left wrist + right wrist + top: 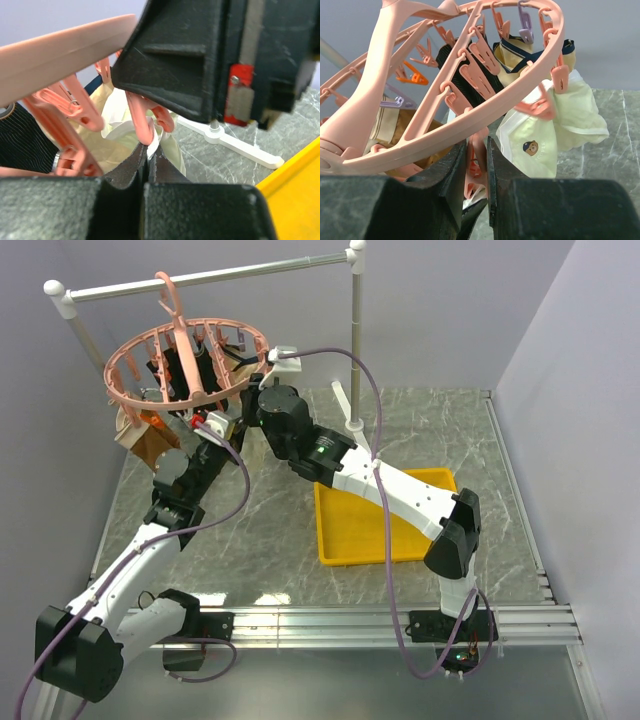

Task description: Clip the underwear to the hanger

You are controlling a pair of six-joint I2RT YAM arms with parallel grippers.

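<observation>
The salmon-pink round hanger [185, 360] hangs by its hook from the rail. The pale cream underwear [535, 145], with a small bear mark, hangs from one pink clip [540, 107] on the ring. My left gripper [148, 152] is shut on the underwear's white edge [152, 145], just under another pink clip [140, 122]. My right gripper [477, 147] is shut on that pink clip [479, 160], squeezing it between its fingers. In the left wrist view the right gripper's black body [200, 55] fills the upper right. In the top view both grippers meet under the ring's right side.
Black [465, 60], tan navy-trimmed [520, 55] and brown [150, 445] garments hang from the hanger. The white-and-grey rail [210, 278] stands on a white foot [235, 145]. A yellow tray [370, 530] lies right of centre under the right arm.
</observation>
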